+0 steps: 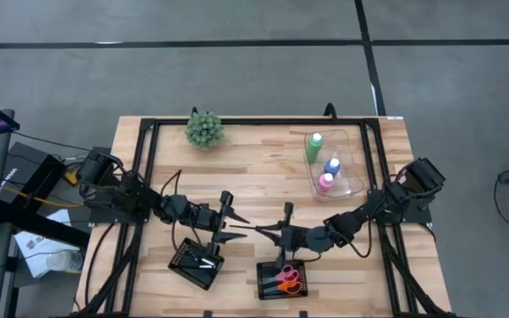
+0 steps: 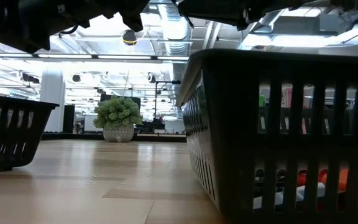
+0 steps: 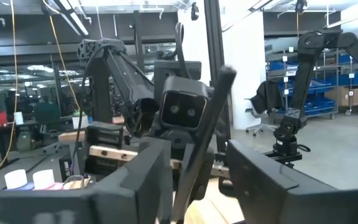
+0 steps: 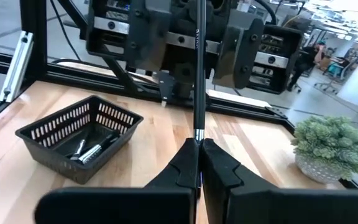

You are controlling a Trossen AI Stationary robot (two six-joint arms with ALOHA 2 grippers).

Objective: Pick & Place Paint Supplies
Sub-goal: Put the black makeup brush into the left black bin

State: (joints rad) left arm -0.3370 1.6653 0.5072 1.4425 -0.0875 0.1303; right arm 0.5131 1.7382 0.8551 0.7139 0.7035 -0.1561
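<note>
Nearest the front table edge, beside the right basket [image 1: 282, 279], the scissors [image 1: 288, 281] already lie inside it; the left basket [image 1: 196, 263] just beside it holds at least one brush [image 4: 91, 151]. Above and between the two baskets, a thin brush [image 4: 199, 74] spans both tools: the right gripper [image 1: 283, 231] is clenched on one end, as the right wrist view shows. The left gripper [image 1: 226, 223] sits at the other end with the handle between its fingers [image 3: 145, 180]; they are closing but not yet clamped. Judgement: a handover is under way, with the brush bound for the left basket. Farther from the right basket, three bottles, green [image 1: 314, 144], blue [image 1: 332, 165] and pink [image 1: 325, 182], lie in a clear tray [image 1: 353, 173], unmoved. Roughly halfway done. Farthest off, the plant ball [image 1: 204, 129] is well apart. The crowded arms are the only obstruction.
</note>
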